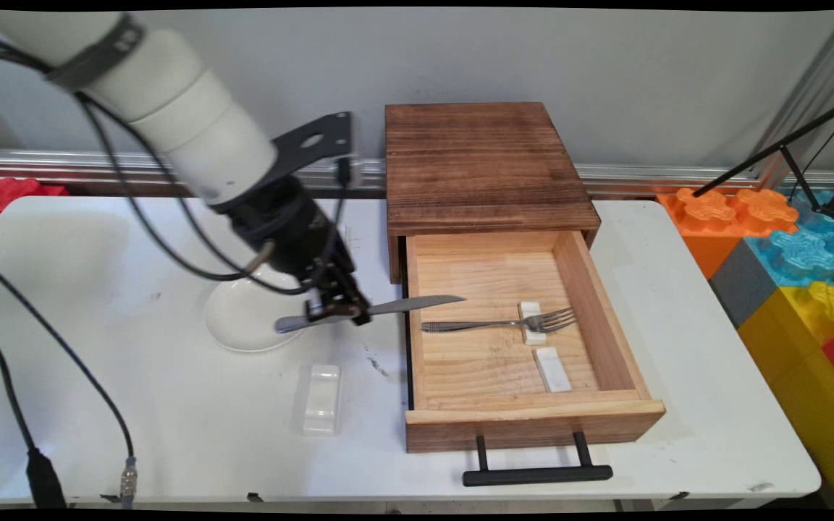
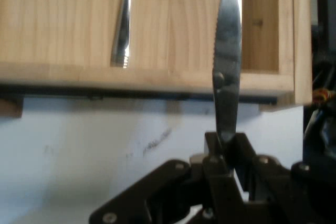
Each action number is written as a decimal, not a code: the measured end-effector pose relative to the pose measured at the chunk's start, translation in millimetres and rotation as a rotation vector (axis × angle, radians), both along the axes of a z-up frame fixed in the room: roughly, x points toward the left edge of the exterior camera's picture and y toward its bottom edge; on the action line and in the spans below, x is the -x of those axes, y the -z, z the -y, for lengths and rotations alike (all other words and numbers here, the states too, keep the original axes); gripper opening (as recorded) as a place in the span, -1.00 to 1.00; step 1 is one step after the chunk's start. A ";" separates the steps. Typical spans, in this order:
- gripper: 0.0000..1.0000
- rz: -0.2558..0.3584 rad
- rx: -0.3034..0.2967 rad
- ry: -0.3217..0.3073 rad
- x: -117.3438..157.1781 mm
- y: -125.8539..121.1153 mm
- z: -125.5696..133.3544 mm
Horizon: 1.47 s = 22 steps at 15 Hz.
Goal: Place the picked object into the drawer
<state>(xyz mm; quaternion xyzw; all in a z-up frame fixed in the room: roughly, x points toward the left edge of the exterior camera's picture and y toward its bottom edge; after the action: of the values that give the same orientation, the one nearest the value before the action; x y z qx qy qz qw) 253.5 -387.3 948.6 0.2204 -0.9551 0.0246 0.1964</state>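
My gripper [image 1: 341, 310] is shut on a metal table knife [image 1: 381, 307], held level above the table just left of the open wooden drawer [image 1: 525, 416]. The blade tip reaches over the drawer's left wall. In the hand view the knife [image 2: 228, 72] rises from between my fingers [image 2: 223, 153] and crosses the drawer's wall [image 2: 147, 77]. A fork [image 1: 496, 324] lies in the drawer with its tines on a small white rest [image 1: 531, 322]; its handle [image 2: 122, 30] shows in the hand view. A second white rest [image 1: 552, 369] lies nearer the drawer front.
A white plate [image 1: 243, 318] sits on the table under my wrist. A white rest [image 1: 321, 399] lies on the table nearer the front. The drawer's dark wooden cabinet [image 1: 486, 166] stands at the back. Large coloured blocks [image 1: 786, 260] stand off the table's right end.
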 end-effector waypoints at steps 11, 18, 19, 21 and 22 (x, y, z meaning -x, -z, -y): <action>-1.00 -0.015 0.004 0.033 90.8 17.3 47.5; -1.00 -0.051 0.001 0.051 141.9 41.1 70.7; -1.00 -0.054 0.000 0.052 146.2 44.9 72.2; -1.00 -0.058 -0.001 0.052 154.1 55.2 75.2; -1.00 -0.058 -0.001 0.052 155.7 58.7 75.8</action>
<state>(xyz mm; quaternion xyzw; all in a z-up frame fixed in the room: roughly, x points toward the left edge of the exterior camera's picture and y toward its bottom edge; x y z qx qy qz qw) 97.9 -463.1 889.8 0.1962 -0.9544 0.0128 0.2246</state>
